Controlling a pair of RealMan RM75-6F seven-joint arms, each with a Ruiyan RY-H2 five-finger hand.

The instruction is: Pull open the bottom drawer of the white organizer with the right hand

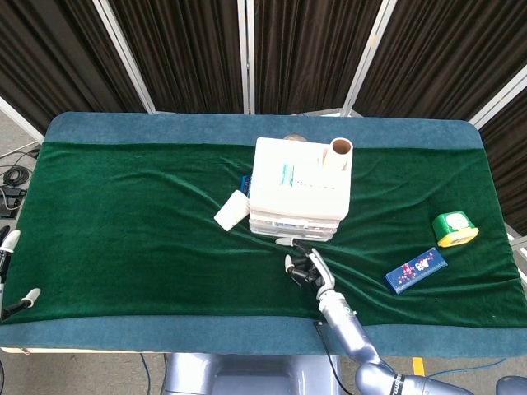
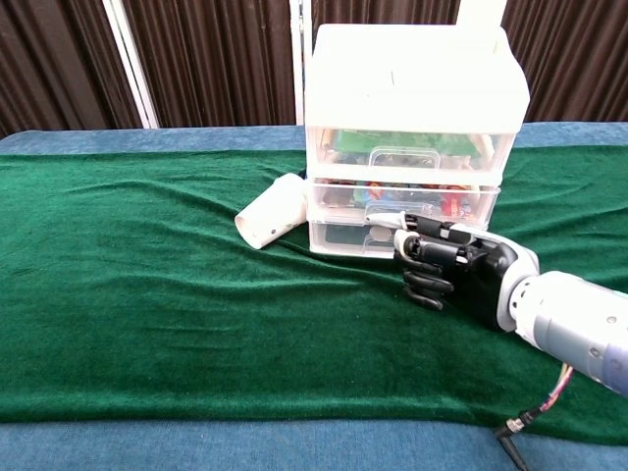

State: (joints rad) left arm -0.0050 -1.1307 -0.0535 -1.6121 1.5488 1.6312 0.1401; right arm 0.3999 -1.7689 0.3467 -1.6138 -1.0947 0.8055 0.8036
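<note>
right hand (image 2: 446, 267) has its fingers curled at the middle drawer (image 2: 355, 235) front, center frame, but the light white organizer (image 2: 407, 137) might just slide along instead of opening

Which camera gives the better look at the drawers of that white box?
The chest view: it faces the white organizer head-on, so all its stacked drawer fronts show, with the right hand at the middle drawer. The head view looks down on the lid, with only thin drawer edges visible.
</note>
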